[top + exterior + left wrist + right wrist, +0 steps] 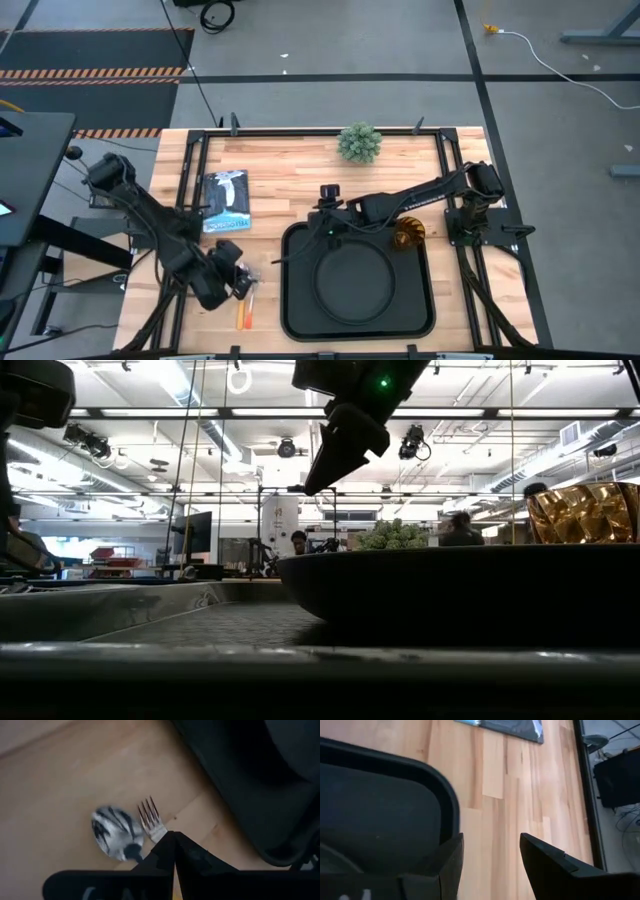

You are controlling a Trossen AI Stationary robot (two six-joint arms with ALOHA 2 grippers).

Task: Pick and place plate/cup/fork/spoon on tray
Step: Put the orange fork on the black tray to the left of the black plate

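Left wrist: fork (150, 817) apparently under left hand (173, 851).

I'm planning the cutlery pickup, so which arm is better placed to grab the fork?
Left. The left claw hangs right over the fork and spoon on the bare wood beside the tray, fingers together. The right claw is open over the tray's far corner.

The left gripper (172, 851) is hiding the handles of the fork (150, 817) and the blurred spoon (116, 832).
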